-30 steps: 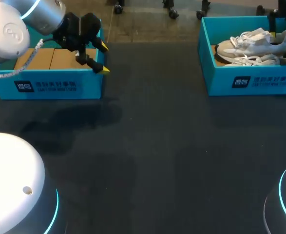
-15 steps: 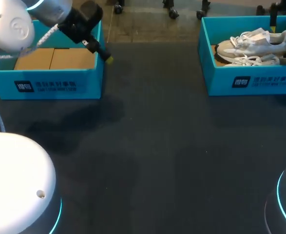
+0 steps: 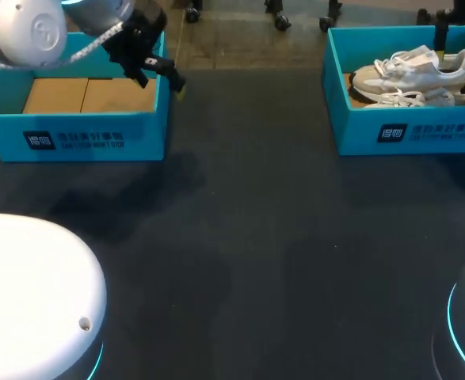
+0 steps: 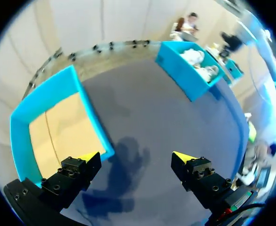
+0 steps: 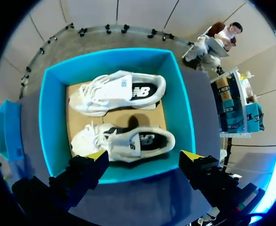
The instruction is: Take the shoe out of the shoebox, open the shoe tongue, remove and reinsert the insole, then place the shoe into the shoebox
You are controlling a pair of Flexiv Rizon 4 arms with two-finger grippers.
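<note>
Two white shoes lie side by side in the blue shoebox (image 3: 406, 131) at the table's back right. My right gripper (image 5: 145, 154) hangs open above that box, its yellow tips over the near wall (image 5: 128, 175). The nearer shoe (image 5: 123, 141) lies just ahead of the fingers and the second shoe (image 5: 116, 92) beyond it. In the head view only one right fingertip (image 3: 440, 36) shows, over the box's back. My left gripper (image 3: 169, 77) is open and holds nothing over the right wall of a second blue box (image 3: 74, 134), which is empty. The left gripper (image 4: 136, 156) sees the shoebox (image 4: 185, 77) far ahead.
The empty blue box (image 4: 48, 122) with its brown cardboard floor stands at the back left, beside and under my left fingers. Dark table mat (image 3: 248, 237) stretches between the two boxes and toward the front edge.
My left arm has shifted slightly back, turning its open gripper over the empty box's right wall. The right gripper has risen and shifted, and the shoes have stayed put.
</note>
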